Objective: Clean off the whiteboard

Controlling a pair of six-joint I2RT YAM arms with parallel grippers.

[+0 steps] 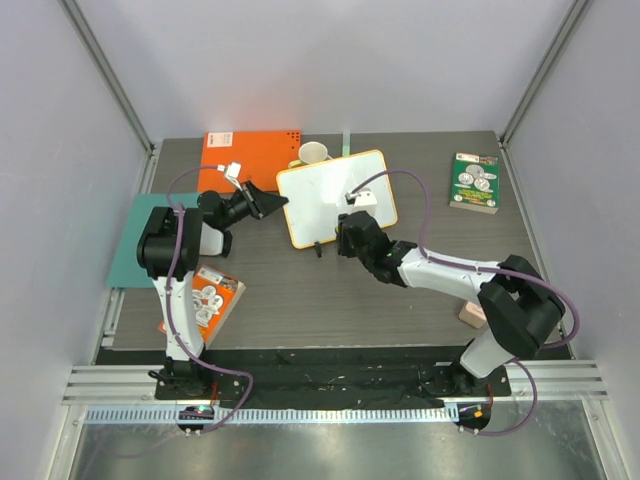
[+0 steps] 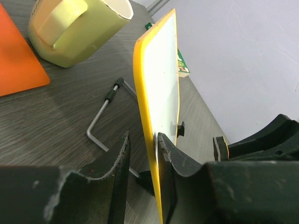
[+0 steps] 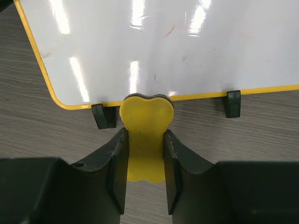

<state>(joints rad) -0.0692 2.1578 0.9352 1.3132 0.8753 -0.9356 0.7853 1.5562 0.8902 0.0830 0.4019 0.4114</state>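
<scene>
Worktop (image 1: 330, 300): dark wood grain; it carries everything you see listed below.
Teal sheet (image 1: 128, 245): flat at the left edge, partly under your left arm.
Whiteboard (image 1: 325, 195): in the far middle of the worktop, skewed, between your two claws. It has a yellow-orange rim, and black feet show along its near rim in the right wrist view.
Orange notebook (image 1: 250, 155): far left, just beside the whiteboard's left corner.
Green book (image 1: 474, 182): far right, well apart from the whiteboard.
Mug (image 1: 313, 153): pale yellow, at the whiteboard's far rim.
Left claw (image 2: 143, 136): spread a little, straddling the whiteboard's left rim. You can see a gap between one finger and the rim, so there is no pinch.
Right claw (image 3: 145, 132): pinching a yellow eraser (image 3: 145, 116), whose rounded tip touches the whiteboard's near rim between two feet.
Bent metal stand: behind the whiteboard, near the mug.
Red marks (image 3: 169, 31): faint strokes on the white face.
</scene>
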